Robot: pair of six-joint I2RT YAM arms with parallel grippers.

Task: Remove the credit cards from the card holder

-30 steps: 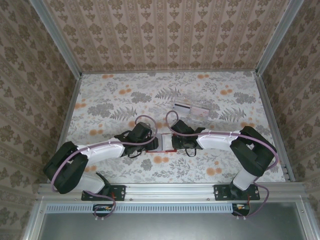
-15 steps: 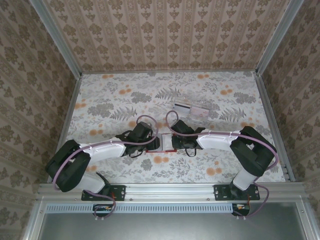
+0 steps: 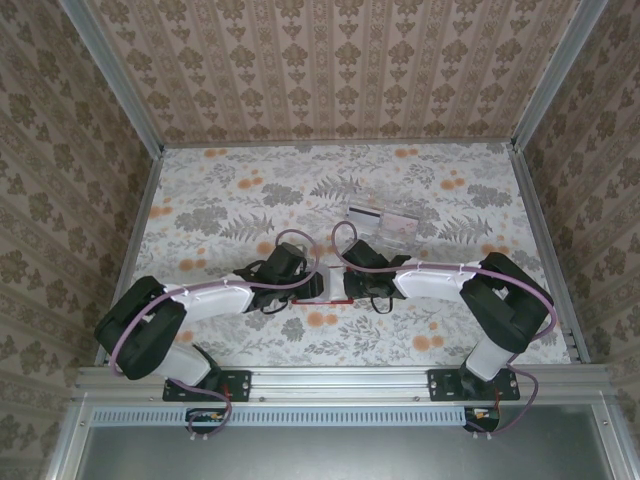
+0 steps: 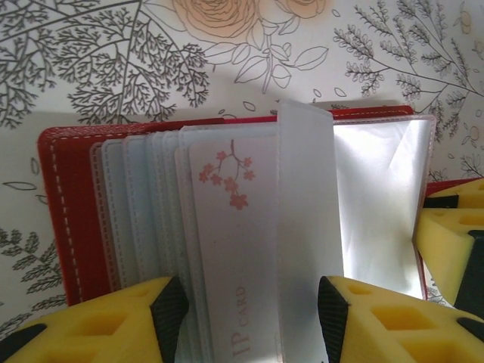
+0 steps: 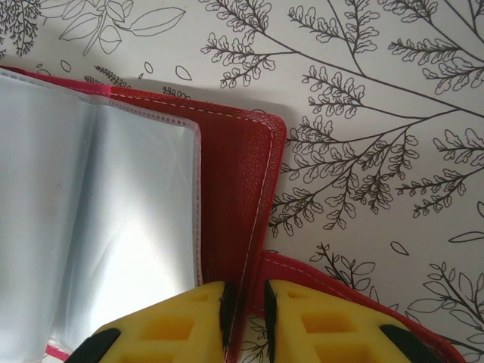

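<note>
My right claw (image 5: 243, 302) is pinched shut on the red cover edge of the card holder (image 5: 238, 197), pinning it open on the flowered table (image 5: 363, 136). My left claw (image 4: 251, 302) stands apart astride a pale blossom-printed card (image 4: 234, 227) and an upright clear sleeve (image 4: 304, 212). Whether it presses them I cannot tell. The card looks light, stiff and slick, while the sleeves look floppy and likely to drag along. I judge the best hold is the card's bare end, flat faces between my pads, clear of the plastic.
</note>
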